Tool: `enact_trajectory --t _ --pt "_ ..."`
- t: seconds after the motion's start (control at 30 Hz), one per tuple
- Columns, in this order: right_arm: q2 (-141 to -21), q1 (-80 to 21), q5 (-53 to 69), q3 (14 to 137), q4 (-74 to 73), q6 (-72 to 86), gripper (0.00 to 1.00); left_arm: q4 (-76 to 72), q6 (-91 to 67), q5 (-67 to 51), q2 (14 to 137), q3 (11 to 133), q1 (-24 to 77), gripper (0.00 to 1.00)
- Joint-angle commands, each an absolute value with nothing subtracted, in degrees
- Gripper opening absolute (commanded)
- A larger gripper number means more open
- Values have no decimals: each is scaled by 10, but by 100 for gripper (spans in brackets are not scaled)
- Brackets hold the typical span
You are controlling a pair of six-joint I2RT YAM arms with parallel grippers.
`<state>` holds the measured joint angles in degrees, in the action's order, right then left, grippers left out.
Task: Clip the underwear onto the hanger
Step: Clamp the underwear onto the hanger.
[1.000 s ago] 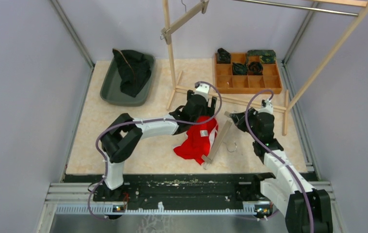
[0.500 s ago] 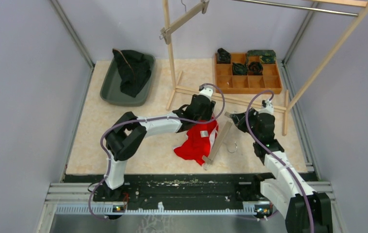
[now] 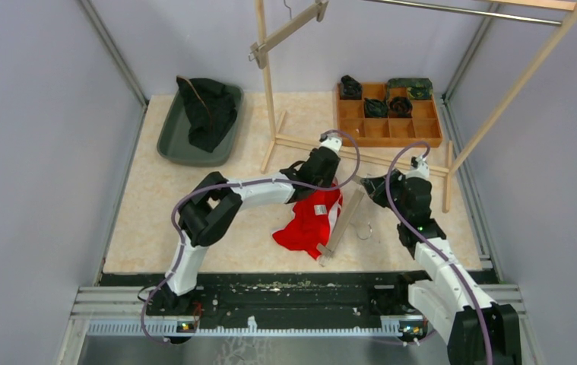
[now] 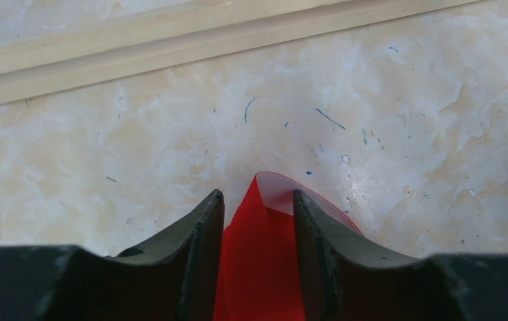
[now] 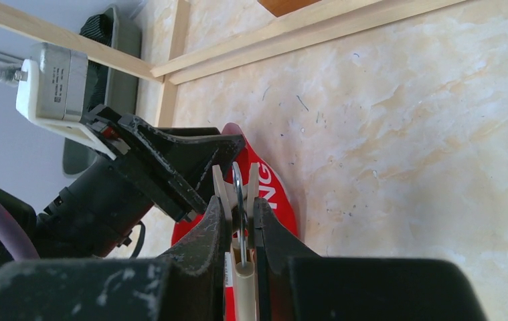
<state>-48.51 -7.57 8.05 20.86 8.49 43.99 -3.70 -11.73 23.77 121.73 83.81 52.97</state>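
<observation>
At the far end of the hanger (image 3: 343, 220), which is held up above the counter (image 3: 148, 220) at that end, the right end effector (image 5: 236, 200) is clenched on the hanger's clip, its fingers pressed against both wooden clip halves. Directly left of the hanger, the red underwear (image 3: 308, 220) lies crumpled on the counter, its right edge touching the hanger bar. Just left of the hanger's far end, the left end effector (image 4: 256, 194) straddles a raised fold of the underwear with its fingers partly apart; whether the fold is pinched cannot be told.
</observation>
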Motion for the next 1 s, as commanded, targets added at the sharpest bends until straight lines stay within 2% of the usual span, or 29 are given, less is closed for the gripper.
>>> enact_trajectory --t 0.0,0.1,0.27,0.6,0.97 --pt "-471 -69 86 207 105 436 0 -18 -109 243 1234 874 525 43" --pt "-471 -69 85 206 105 435 0 -11 -109 242 1237 882 524 32" --pt "-471 -69 83 205 107 435 0 -31 -107 253 1212 860 524 1" --pt "-480 -68 95 199 146 437 0 -68 -108 303 1126 792 525 0" --pt "-563 -68 197 238 278 422 0 -95 -81 386 982 729 526 0"
